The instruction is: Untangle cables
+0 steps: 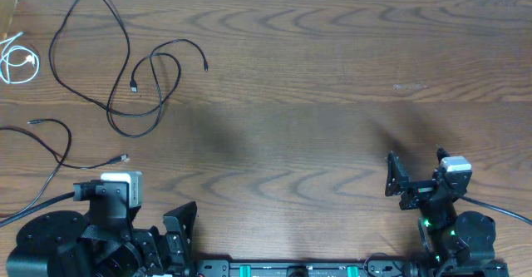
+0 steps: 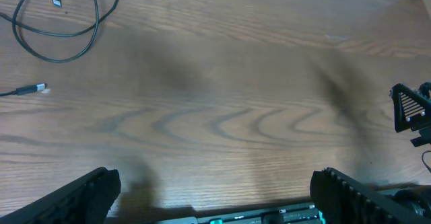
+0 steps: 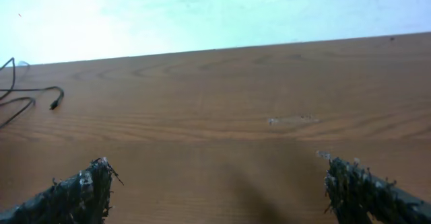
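Left gripper [image 2: 215,190] and right gripper [image 1: 416,173] both stand wide and empty, evidently parked, as the looped black cable [image 1: 133,135], second black cable [image 1: 66,136] and white cable [image 1: 18,61] lie mutually apart beyond the left gripper.

table [image 1: 332,77]: dark brown, wavy darker wood grain | black cables [image 1: 51,51]: plain black, on table's left part | white cable [image 1: 17,61]: white, at table's left edge | left gripper [image 2: 214,177]: black | right gripper [image 3: 215,169]: black
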`<state>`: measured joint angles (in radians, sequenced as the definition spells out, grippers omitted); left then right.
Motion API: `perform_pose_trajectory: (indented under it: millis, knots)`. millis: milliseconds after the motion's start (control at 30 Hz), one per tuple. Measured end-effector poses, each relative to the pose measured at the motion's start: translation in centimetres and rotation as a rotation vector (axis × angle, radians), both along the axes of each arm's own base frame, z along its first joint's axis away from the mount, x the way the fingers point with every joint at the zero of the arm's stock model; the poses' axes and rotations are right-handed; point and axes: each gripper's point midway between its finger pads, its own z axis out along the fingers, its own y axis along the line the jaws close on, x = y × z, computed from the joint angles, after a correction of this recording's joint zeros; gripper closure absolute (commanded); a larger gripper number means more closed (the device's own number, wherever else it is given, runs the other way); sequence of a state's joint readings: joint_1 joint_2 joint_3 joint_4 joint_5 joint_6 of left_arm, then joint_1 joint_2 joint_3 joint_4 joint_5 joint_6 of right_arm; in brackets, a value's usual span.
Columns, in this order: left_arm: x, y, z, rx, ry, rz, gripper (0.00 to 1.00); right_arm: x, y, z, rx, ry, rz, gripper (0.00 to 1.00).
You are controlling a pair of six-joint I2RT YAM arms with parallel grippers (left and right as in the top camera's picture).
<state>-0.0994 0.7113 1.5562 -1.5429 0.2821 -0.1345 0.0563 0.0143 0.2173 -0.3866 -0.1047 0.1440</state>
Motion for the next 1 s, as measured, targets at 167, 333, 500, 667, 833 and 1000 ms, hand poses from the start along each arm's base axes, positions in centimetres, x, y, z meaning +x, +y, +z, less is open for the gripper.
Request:
perform_pose_trajectory:
  millis: [167, 333, 500, 667, 833, 1000]
  knots:
    - [0.0, 0.0, 0.0, 0.000, 0.000, 0.000, 0.05, 0.7, 0.0, 0.5, -0.013, -0.071, 0.002, 0.01]
    - [0.0, 0.0, 0.0, 0.000, 0.000, 0.000, 0.05, 1.8, 0.2, -1.1, -0.015, -0.126, 0.009, 0.01]
    - [0.0, 0.0, 0.0, 0.000, 0.000, 0.000, 0.05, 2.1, 0.3, -1.6, -0.018, -0.141, 0.013, 0.01]
    - [0.0, 0.0, 0.0, 0.000, 0.000, 0.000, 0.05, 2.1, 0.0, -1.6, -0.023, -0.142, 0.003, 0.01]
    - [0.0, 0.0, 0.0, 0.000, 0.000, 0.000, 0.05, 2.1, -0.4, -2.1, -0.028, -0.121, -0.013, 0.01]
    - [0.0, 0.0, 0.0, 0.000, 0.000, 0.000, 0.05, 2.2, -1.0, -2.1, -0.029, -0.121, -0.038, 0.01]
